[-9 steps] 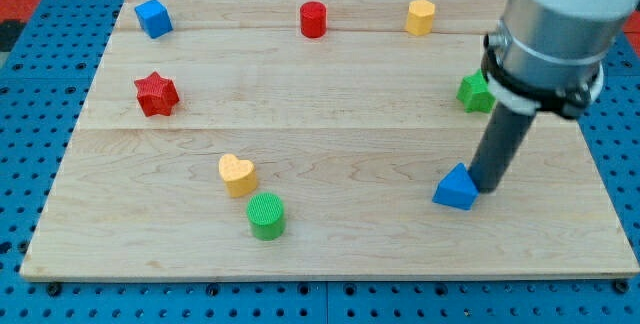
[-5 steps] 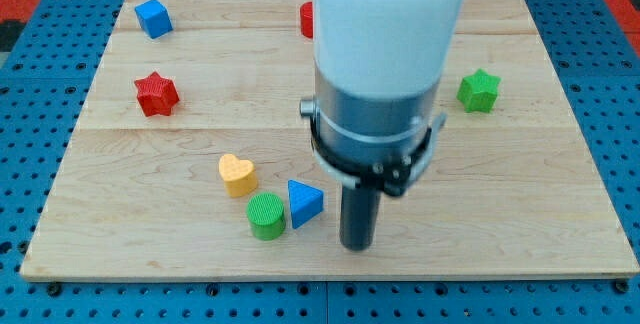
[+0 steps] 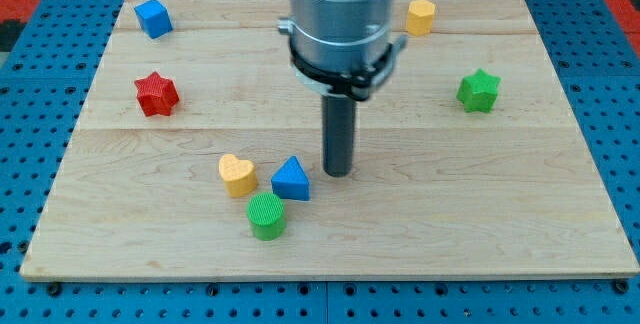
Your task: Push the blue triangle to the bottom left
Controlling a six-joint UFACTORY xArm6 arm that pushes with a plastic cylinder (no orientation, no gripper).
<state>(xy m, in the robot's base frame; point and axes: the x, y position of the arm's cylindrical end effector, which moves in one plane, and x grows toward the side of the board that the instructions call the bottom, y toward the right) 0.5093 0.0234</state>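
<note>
The blue triangle [image 3: 291,179] lies low on the wooden board [image 3: 450,214], left of centre. It sits just above and right of the green cylinder [image 3: 266,215] and right of the yellow heart [image 3: 237,175]. My tip [image 3: 339,172] stands just to the triangle's right, a small gap apart from it. The rod rises straight up into the arm's grey body at the view's top.
A blue cube [image 3: 153,17] sits at the top left, a red star [image 3: 156,94] at the left, a yellow block [image 3: 421,15] at the top right, a green star [image 3: 478,91] at the right. The arm hides the red cylinder.
The blue triangle has moved from the board's right across to beside the green cylinder and yellow heart. My tip swept left with it, then moved up to the triangle's right side.
</note>
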